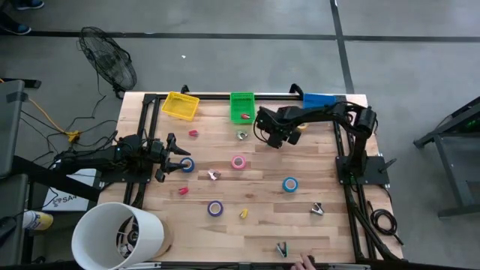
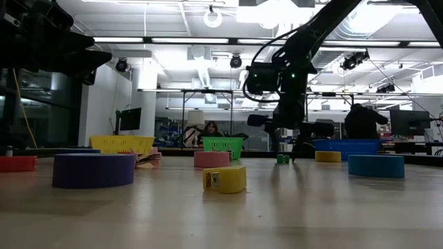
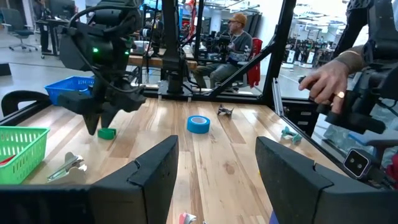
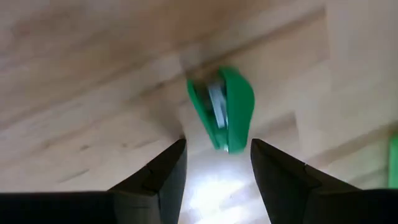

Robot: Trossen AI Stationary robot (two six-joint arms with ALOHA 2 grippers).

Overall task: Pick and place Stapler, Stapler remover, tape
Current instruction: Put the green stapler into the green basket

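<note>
My right gripper [image 1: 274, 141] hangs open near the back of the table, pointing down. Right under it lies a small green stapler [image 4: 225, 109], just beyond the spread fingertips [image 4: 163, 163] and apart from them; the same stapler [image 3: 107, 132] shows on the wood in the left wrist view. My left gripper [image 1: 178, 156] waits open and holds nothing at the left side, next to a blue tape roll [image 1: 187, 165]. More tape lies about: pink [image 1: 238, 162], blue [image 1: 290, 184], purple [image 1: 215, 208]. Metal stapler removers [image 1: 242, 135] [image 1: 317, 208] lie scattered.
Yellow [image 1: 181, 105], green [image 1: 241, 107] and blue [image 1: 322, 100] baskets line the back edge. Small red pieces [image 1: 193, 133] [image 1: 183, 190] lie on the left half. A person's hand [image 1: 304, 262] shows at the front edge. A white bucket [image 1: 116, 236] stands off the front left corner.
</note>
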